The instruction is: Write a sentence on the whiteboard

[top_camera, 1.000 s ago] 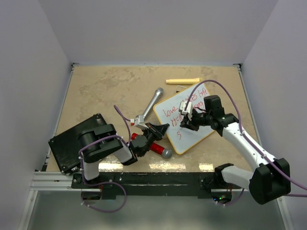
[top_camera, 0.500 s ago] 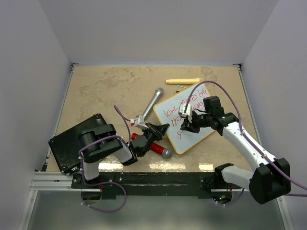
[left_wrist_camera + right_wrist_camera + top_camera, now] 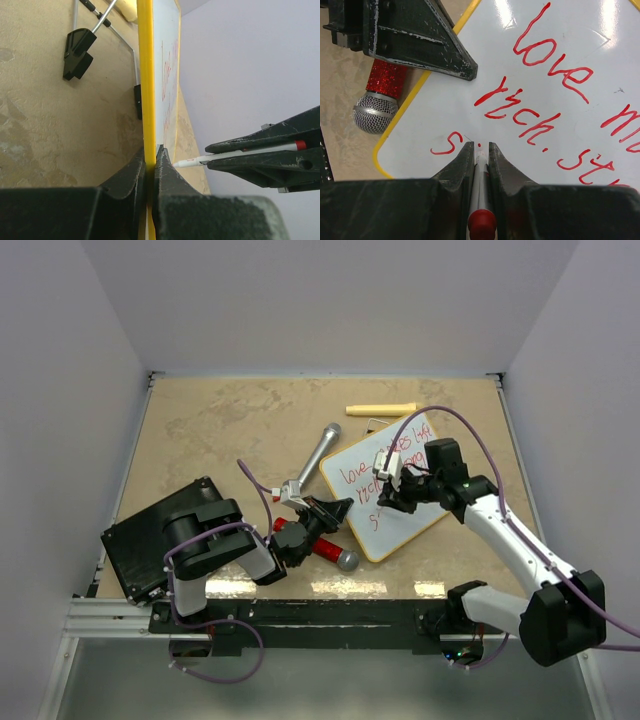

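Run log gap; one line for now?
left gripper: shut on whiteboard edge | right gripper: shut on marker | sentence: third line begun

On the beige marbled table (image 3: 200, 430) sit a black flat box (image 3: 140, 540) near-left, a silver microphone (image 3: 318, 452) and a red glitter microphone (image 3: 330, 551) mid-table, the whiteboard (image 3: 395, 525) beside them, and a pale yellow stick (image 3: 380, 408) beyond.

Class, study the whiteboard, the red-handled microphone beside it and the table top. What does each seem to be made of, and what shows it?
Whiteboard: glossy white coated panel, glare streaks show; its yellowish frame may be wood or plastic. Red-handled microphone: silver wire-mesh head, likely metal; handle sparkles with red glitter. Table top: beige veined stone look, slight sheen, perhaps laminate.
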